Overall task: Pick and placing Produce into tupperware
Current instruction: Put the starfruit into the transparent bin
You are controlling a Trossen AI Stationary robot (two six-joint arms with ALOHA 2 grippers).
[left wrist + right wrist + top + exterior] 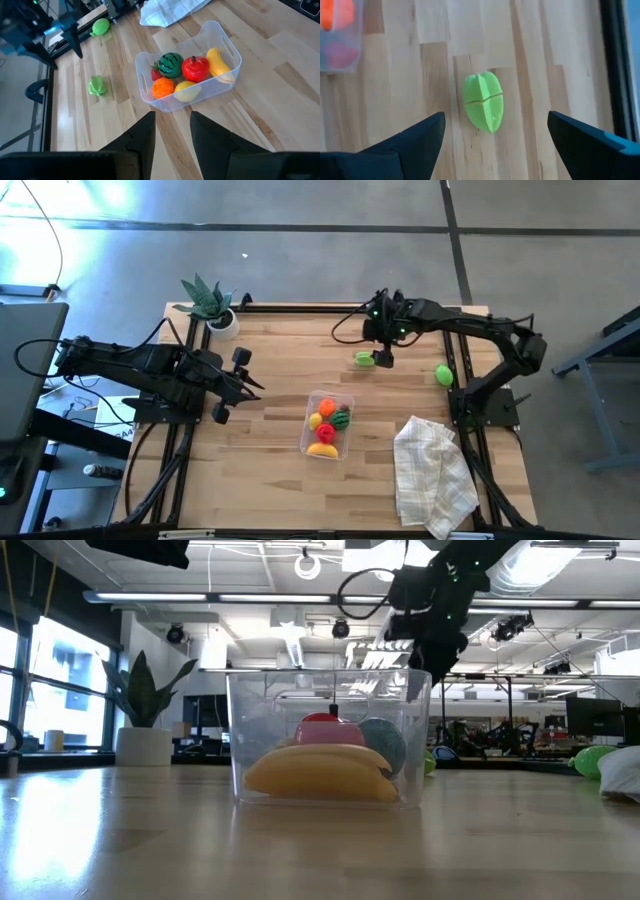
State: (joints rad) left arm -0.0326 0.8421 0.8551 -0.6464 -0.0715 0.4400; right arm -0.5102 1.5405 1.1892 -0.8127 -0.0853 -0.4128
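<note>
The right gripper (383, 358) hangs over the far part of the table with its fingers (405, 142) spread wide apart and nothing between them. Directly below it, framed by the two fingers in the right wrist view, lies a ridged green toy fruit (483, 101) on the bare wood, touching neither finger. Near the gripper, off toward the right arm's base, a second green piece (444, 375) lies alone. Farther off, toward the table's middle, stands the tupperware (313, 403), holding a banana (219, 64), a red piece (195, 68), a lemon (184, 91), an orange (162, 88) and a striped watermelon (171, 64). Beyond it, near the front edge, lies a white checked cloth (433, 472). The left gripper (250, 385) waits beside the tupperware, empty, its fingers (142, 137) a narrow gap apart.
</note>
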